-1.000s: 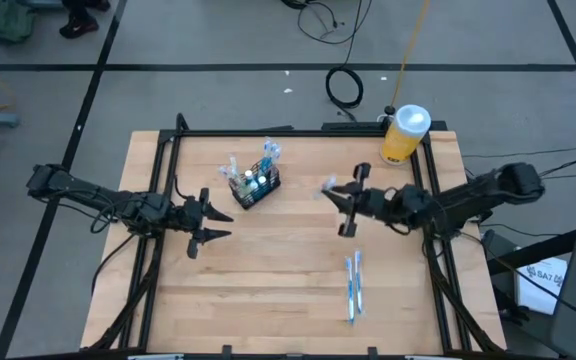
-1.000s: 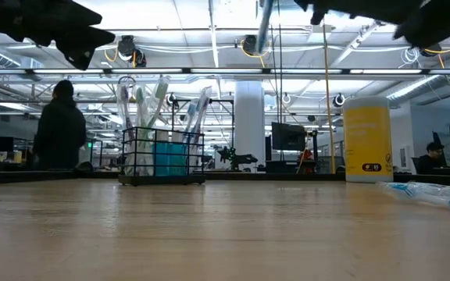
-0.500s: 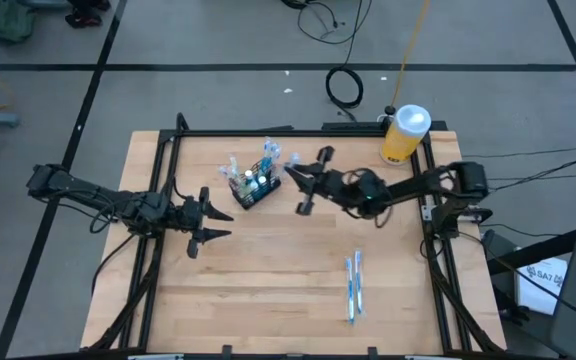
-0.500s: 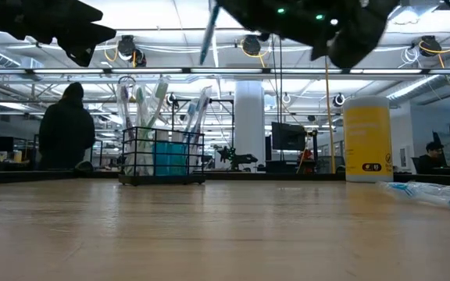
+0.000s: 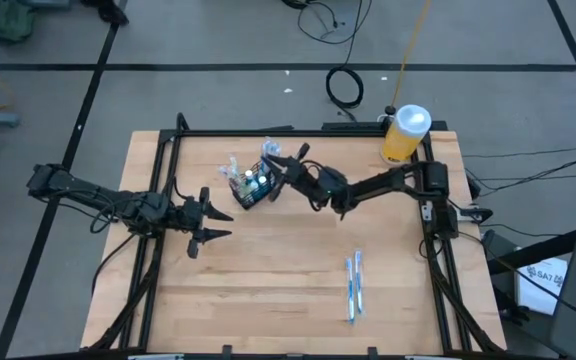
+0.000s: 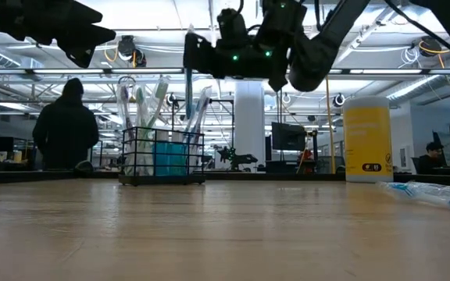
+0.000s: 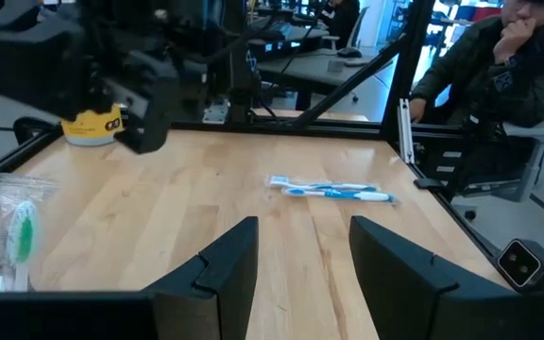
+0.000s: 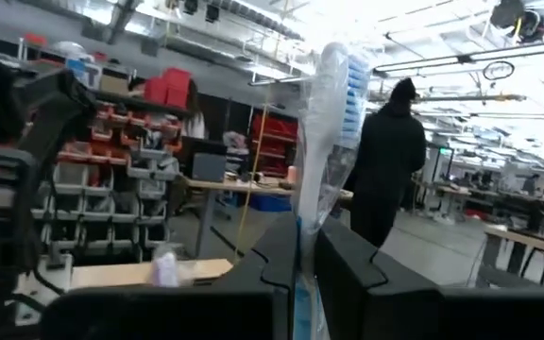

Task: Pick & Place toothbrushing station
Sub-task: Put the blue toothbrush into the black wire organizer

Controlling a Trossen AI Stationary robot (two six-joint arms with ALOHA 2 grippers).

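The left gripper (image 5: 218,222) hovers with fingers spread and empty. Right of it, near the table's back edge, stands the small black wire-mesh caddy (image 5: 255,185). Over it the right gripper (image 5: 280,166) pinches what seems a plastic-wrapped blue toothbrush (image 8: 333,132).

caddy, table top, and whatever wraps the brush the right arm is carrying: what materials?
Caddy: looks like thin black metal wire mesh, matte; you can see through the grid to the brushes inside.
Table top: light wood planks, grain and seams visible, low sheen.
Wrapped toothbrush in the right tool: clear, crinkly plastic film, glossy where light catches; the bristle head shows through.
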